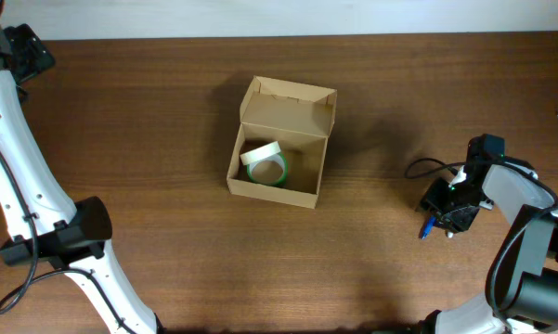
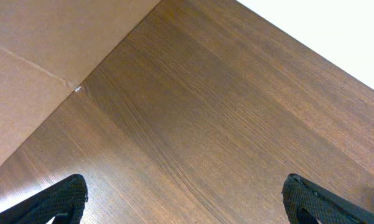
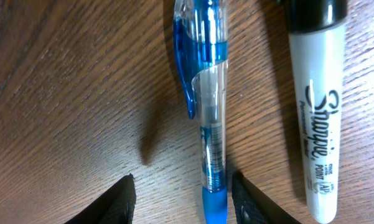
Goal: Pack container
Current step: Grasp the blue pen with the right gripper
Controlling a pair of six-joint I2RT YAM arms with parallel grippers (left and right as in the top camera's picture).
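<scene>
The cardboard box (image 1: 271,190) sits mid-frame on the table (image 1: 149,111) w/ its flap lid (image 1: 288,111) up. 1 roll of tape (image 1: 265,167) is inside at the left, so packing has begun but isn't done. At the right edge, the right gripper (image 3: 182,186) is low over a blue pen (image 3: 213,124), jaws open w/ the pen's end between them, not squeezed. A Sharpie marker (image 3: 317,112) lies just beside it; these 2 look left to pack. The left gripper (image 2: 183,193) is wide open & holds nothing.
</scene>
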